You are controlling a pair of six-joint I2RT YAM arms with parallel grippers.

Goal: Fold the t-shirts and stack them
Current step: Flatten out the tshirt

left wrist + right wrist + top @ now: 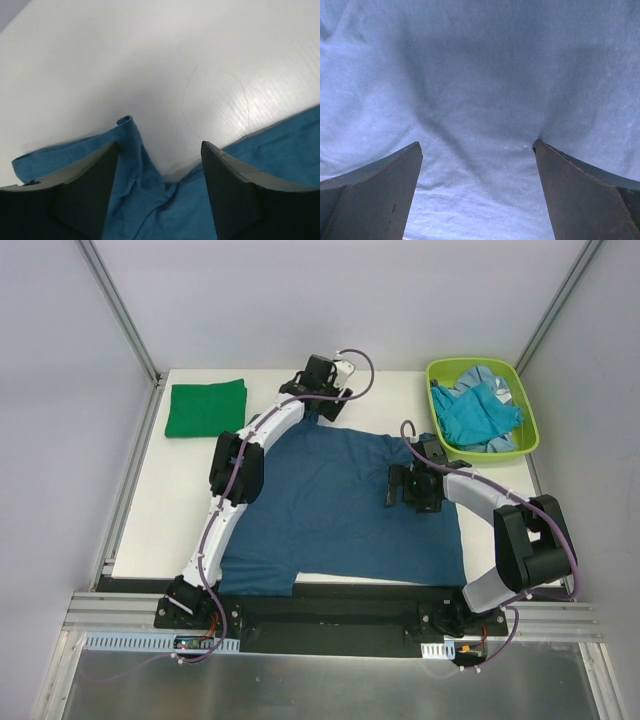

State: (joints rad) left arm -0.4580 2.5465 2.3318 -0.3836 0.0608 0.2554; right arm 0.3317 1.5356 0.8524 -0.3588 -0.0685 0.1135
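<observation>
The dark blue t-shirt [340, 510] lies flat and open in the middle of the table [150, 510], waiting to be folded. The left gripper [160, 147] is at the shirt's far edge. Its fingers [85, 175] are spread apart. A bunched bit of the blue edge sits between them, and one little curl of cloth stands up beside the left-hand finger. Nothing is pinched. I think it has just let go of that edge after spreading the shirt out.

The right gripper [477, 147] hangs low over the right part of the shirt, with its fingers wide apart too. Its right-hand fingertip touches the cloth, and wrinkles run out from that spot. Maybe it is there to hold the shirt down.

Only the top camera shows the rest. A green t-shirt [207, 408], already folded, lies well to the left of the left fingers. The other t-shirts [478, 412] are heaped in a lime-green bin [437, 370] beyond the right fingers. Only the wrist cameras show the curl and the wrinkles.
</observation>
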